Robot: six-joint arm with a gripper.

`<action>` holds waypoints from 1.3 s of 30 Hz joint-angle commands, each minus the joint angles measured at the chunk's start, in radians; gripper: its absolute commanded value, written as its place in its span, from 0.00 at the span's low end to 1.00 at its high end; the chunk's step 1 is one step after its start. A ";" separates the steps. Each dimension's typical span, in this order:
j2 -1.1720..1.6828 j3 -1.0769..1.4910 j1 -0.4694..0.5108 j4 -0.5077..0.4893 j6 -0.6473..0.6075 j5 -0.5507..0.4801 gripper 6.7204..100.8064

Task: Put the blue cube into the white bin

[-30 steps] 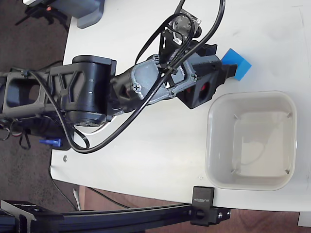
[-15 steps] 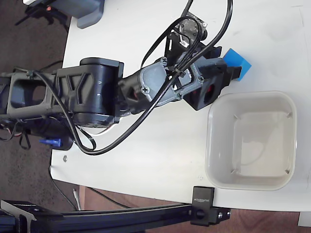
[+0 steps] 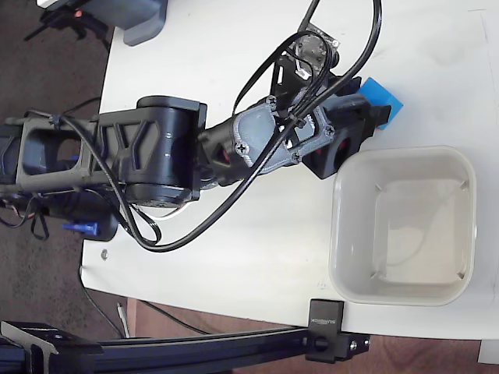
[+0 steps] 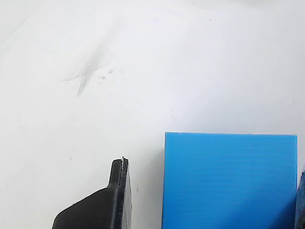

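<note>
Now, arm: black, reaching in from the left of the fixed view across the white table (image 3: 234,257).
Gripper (image 3: 376,107): jaws spread wider than the cube; in the wrist view the left finger (image 4: 102,205) stands apart from it with table showing between, so nothing is clamped.
Blue cube (image 4: 228,180): on the table between the fingers, just above the bin in the fixed view.
White bin (image 3: 402,292): at right, holding nothing.

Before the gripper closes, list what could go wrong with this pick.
1. In the wrist view a gap shows between the black finger and the blue cube; uneven contact may twist or push the cube.
2. In the fixed view the gripper hides much of the cube, so grasp depth is unclear.
3. The white bin rim sits near the gripper; a low carry could clip it.
</note>
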 commanded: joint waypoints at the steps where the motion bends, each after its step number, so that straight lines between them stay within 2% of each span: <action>1: 0.031 -0.074 0.014 -0.011 -0.002 -0.020 0.81; 9: -0.034 -0.176 0.029 0.031 -0.008 -0.018 0.73; 10: -0.038 -0.186 0.031 0.038 -0.011 -0.015 0.71; 12: -0.043 -0.198 0.034 0.049 -0.017 -0.009 0.60; 19: -0.021 -0.206 0.037 0.080 -0.026 0.011 0.47; 31: 0.061 -0.206 0.034 0.095 0.020 0.055 0.46; 35: 0.123 -0.206 0.017 0.101 0.091 0.121 0.47; 39: 0.209 -0.206 -0.025 0.075 0.216 0.238 0.46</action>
